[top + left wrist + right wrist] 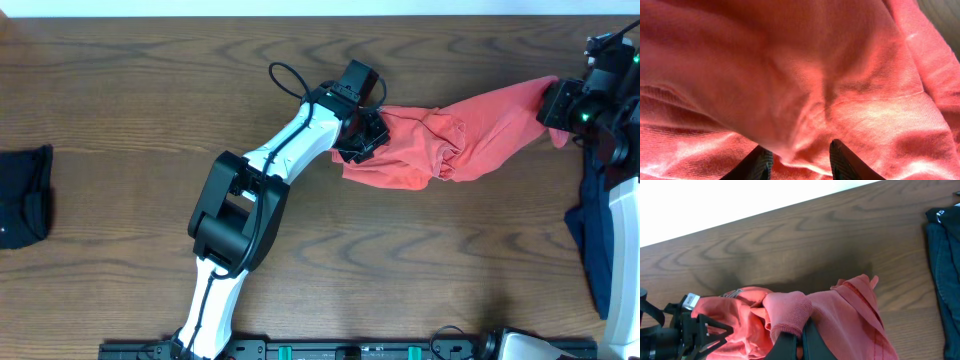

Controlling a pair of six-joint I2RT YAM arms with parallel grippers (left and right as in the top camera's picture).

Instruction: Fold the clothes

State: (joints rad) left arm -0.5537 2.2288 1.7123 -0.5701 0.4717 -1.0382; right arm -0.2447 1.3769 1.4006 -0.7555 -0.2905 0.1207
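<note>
The coral-red T-shirt [470, 135] lies bunched and stretched across the back of the table between my two grippers. My left gripper [368, 135] sits on its left end. In the left wrist view its two dark fingers stand apart [800, 150] over wrinkled red cloth [805, 75], with a low fold running between them and nothing pinched. My right gripper [556, 103] holds the shirt's right end. In the right wrist view its fingers [801, 327] are shut on a ribbed edge of the shirt [850, 315], which is lifted high off the wood.
A navy shirt [590, 250] lies at the right edge under the right arm, and shows again in the right wrist view [945, 255]. A small black garment [22, 195] sits at the far left edge. The left arm [240, 210] crosses the middle of the wooden table [150, 80].
</note>
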